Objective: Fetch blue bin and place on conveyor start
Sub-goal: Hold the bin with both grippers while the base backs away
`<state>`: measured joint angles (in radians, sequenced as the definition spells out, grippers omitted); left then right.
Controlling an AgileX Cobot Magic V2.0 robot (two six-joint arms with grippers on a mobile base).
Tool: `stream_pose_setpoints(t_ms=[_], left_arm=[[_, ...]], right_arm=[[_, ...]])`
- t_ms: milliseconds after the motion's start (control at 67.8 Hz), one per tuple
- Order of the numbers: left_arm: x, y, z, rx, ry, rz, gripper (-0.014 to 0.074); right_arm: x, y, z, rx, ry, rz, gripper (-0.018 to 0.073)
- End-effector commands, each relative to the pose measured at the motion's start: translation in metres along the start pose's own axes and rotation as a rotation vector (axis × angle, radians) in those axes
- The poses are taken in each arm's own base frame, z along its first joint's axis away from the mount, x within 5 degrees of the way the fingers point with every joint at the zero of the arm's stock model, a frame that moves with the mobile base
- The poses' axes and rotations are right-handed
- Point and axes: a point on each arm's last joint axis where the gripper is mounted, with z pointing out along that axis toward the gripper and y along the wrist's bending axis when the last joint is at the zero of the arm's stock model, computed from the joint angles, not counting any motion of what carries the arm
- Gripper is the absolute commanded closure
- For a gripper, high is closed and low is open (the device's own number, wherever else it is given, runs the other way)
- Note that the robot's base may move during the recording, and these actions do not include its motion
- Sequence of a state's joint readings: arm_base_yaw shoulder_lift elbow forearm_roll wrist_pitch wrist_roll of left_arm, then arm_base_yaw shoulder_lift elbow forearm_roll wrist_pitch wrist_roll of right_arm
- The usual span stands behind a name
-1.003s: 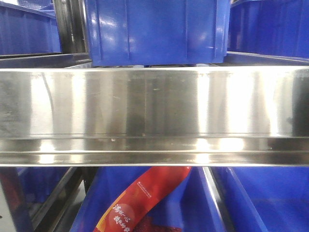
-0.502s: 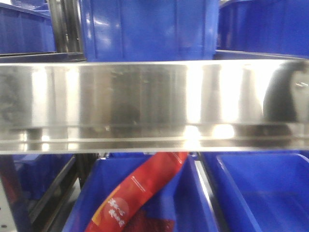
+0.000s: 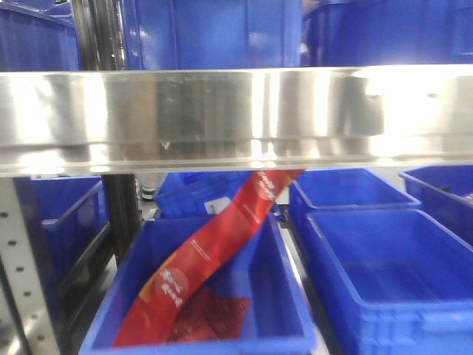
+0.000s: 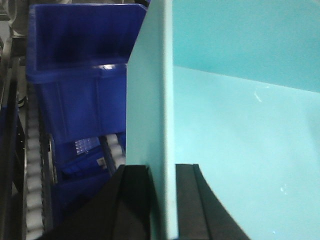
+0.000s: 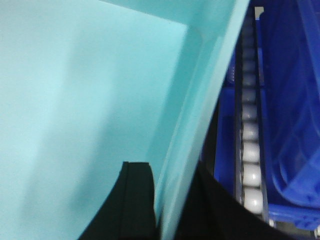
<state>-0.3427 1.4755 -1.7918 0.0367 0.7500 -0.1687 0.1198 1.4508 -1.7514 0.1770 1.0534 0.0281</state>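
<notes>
The blue bin (image 4: 240,125) is a pale turquoise tub that fills most of both wrist views. My left gripper (image 4: 162,200) is shut on its left wall, one black finger outside and one inside. On the opposite side, my right gripper (image 5: 172,205) is shut on the right wall of the blue bin (image 5: 75,110) the same way. The tub does not show in the front view. The conveyor start is out of view.
A stainless-steel shelf rail (image 3: 236,111) crosses the front view, with dark blue ribbed bins (image 3: 222,33) above it. Below, a dark blue bin (image 3: 199,296) holds a red packet (image 3: 214,251); more dark blue bins (image 3: 384,274) stand right. White rollers (image 5: 250,145) run beside the tub.
The front view has shifted: the steel rail sits higher in frame and the lower shelf's dark blue bins and red packet show much more fully.
</notes>
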Motion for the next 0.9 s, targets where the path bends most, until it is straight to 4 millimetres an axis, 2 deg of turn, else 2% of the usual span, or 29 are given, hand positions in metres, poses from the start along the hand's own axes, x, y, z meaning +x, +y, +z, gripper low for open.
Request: stream_pose_setpoints(t_ms=[0, 885], left_arm=[[-0.0154, -0.0014, -0.0134, 0.024, -0.124, -0.029, 0.0708], [-0.0154, -0.0011, -0.0134, 0.021, -0.125, -0.025, 0.0708]], right_arm=[[-0.0008, -0.0035, -0.0076, 0.032, -0.011, -0.041, 0.0711], [-0.0008, -0.0035, -0.0076, 0.032, -0.011, -0.041, 0.0711]])
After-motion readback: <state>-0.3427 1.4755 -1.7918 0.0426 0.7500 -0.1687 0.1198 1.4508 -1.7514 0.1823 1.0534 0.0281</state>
